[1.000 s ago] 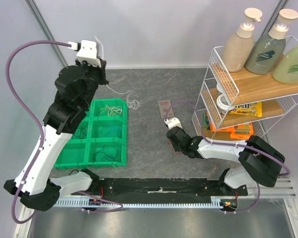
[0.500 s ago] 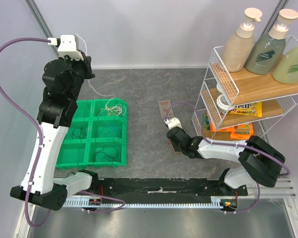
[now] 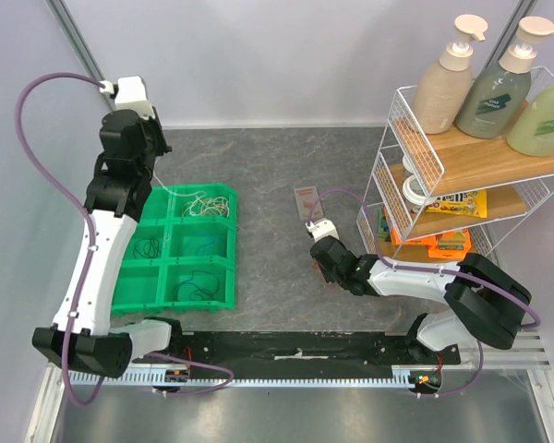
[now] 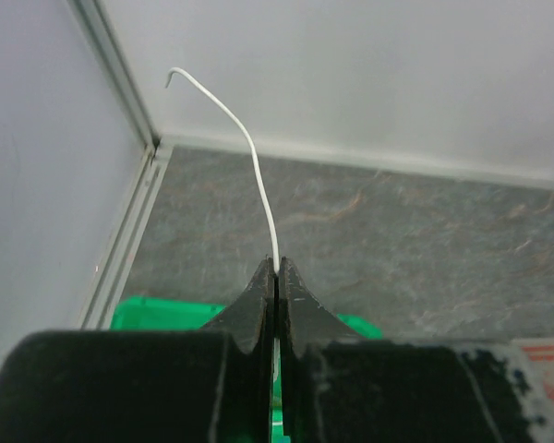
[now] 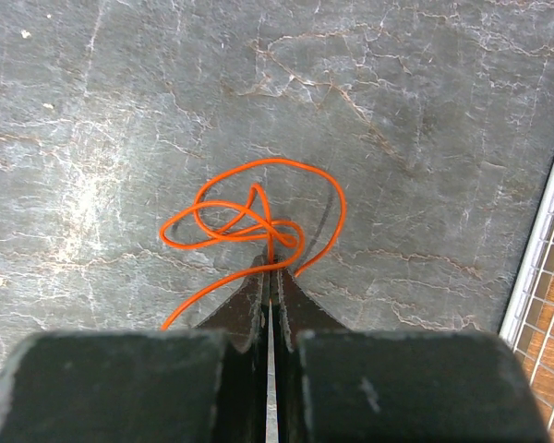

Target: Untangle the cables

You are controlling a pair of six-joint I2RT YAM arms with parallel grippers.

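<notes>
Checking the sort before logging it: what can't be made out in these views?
- white cable: its run below the left gripper, hidden behind it, left wrist view.
- orange cable: one end cut off behind the right gripper, right wrist view.
- cables in the green bin: too small to tell apart, top view.

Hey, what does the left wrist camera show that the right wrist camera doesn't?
Only the left wrist: a white cable arcing up from the shut left gripper, a green bin edge below, and the walls. Only the right wrist: an orange cable looped on the table, a strand running into the shut right gripper, and a wire rack at the right edge. Both: the grey table and jaws closed on a cable.
</notes>
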